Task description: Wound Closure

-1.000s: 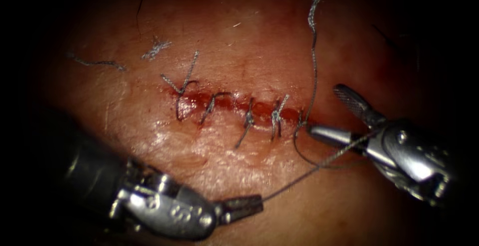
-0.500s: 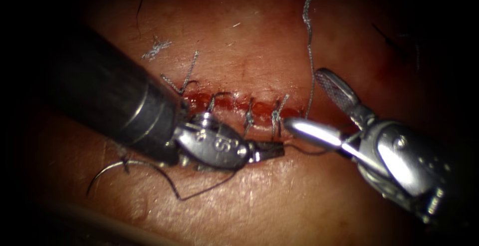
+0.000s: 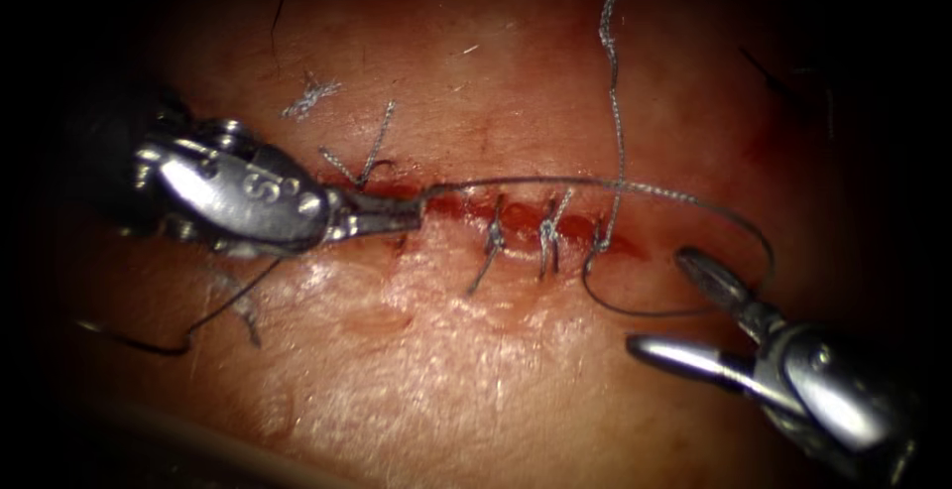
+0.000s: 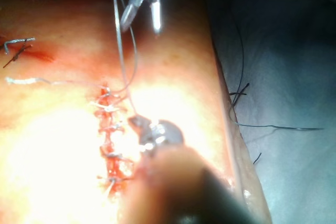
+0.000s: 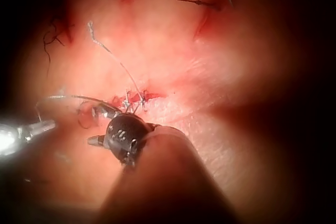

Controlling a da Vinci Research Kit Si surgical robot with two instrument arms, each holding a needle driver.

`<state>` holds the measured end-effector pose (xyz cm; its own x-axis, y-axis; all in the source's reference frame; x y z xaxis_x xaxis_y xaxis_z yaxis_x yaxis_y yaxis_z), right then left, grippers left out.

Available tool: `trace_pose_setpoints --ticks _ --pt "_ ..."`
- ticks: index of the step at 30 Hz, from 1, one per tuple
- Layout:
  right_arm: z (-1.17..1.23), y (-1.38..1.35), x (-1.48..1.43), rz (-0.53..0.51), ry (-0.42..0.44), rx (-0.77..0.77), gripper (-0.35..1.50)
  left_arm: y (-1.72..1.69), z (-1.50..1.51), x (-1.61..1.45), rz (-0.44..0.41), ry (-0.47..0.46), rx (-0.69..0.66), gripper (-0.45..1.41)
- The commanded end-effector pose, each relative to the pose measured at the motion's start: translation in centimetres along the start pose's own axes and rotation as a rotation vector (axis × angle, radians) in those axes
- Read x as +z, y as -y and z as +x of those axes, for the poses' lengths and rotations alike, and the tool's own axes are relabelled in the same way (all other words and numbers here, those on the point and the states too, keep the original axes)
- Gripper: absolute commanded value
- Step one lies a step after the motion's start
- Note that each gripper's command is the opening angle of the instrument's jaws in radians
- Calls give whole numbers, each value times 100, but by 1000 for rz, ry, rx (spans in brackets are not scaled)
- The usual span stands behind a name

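The left tool (image 3: 402, 215) has its short dark jaws pressed together on the thread (image 3: 615, 183), pinching it right at the left end of the cut (image 3: 516, 219); in the left wrist view we see the same closed tip (image 4: 137, 124) with the strand rising from it. From that grip the thin, twisted grey thread runs rightward just over the cut, bows out in a wide smooth loop past the cut's right end, and curls back to the tissue (image 3: 476, 380) at the last stitch, where a frayed tail stands up and away from the wound. The right tool (image 3: 659, 301) sits to the lower right of the cut with its jaws spread wide, one ridged and dark, the other polished and bright, and we see nothing between them; the loop passes close by its upper jaw. From the left wrist view the right tool (image 4: 140, 24) shows the same forked, parted shape. Several short knotted stitches (image 3: 548, 236) cross the cut, which glistens with red fluid (image 3: 466, 206). The tissue is pale, wet and shiny below the cut. Fuzzy cut ends of thread (image 3: 309, 97) lie above the cut at left. A thin dark curve (image 3: 139, 340) lies on the tissue below the left tool; we take it for the needle, free of both tools, though we cannot be sure.
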<state>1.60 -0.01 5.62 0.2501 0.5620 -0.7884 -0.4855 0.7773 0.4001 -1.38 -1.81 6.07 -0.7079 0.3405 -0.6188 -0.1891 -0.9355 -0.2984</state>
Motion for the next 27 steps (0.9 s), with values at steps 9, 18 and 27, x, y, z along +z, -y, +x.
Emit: trace_pose_setpoints --ticks 9,18,27 --pt "-61 32 -39 260 141 -88 114 -20 6 -21 16 -17 -1 -45" --pt "-54 -30 -60 141 121 -66 113 -62 -30 -74 37 0 22 -45" --pt "22 -68 18 37 6 -87 109 -82 -2 -58 34 -4 47 -45"
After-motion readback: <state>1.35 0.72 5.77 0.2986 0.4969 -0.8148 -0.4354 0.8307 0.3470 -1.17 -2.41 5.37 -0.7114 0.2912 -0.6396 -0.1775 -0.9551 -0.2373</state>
